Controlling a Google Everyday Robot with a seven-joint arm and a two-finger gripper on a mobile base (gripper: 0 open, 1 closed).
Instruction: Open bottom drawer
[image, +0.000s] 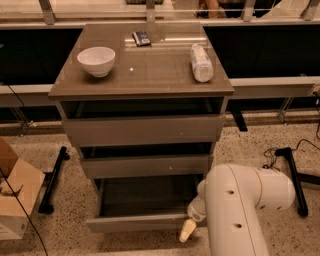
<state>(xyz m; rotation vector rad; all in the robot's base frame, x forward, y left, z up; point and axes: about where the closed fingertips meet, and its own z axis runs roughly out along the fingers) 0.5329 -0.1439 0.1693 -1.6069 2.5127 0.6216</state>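
- Speckled floor (60, 235), with a pale rail (270, 87) against dark panels behind.
- Grey-brown cabinet (145, 75) with a glossy top and three drawers.
- White robot arm (240, 210) at lower right, in front of the cabinet.
- Bottom drawer (135, 223): lowest of the three, pulled out, with a flat handleless front and its shallow grey tray exposed.
- Cardboard box (15, 195) on the floor, left.
- On the top: white bowl (96, 60) left, bottle (201, 62) lying right, dark packet (141, 38) at rear.
- Gripper (188, 230) at the drawer front's right end; open or closed, cannot tell.
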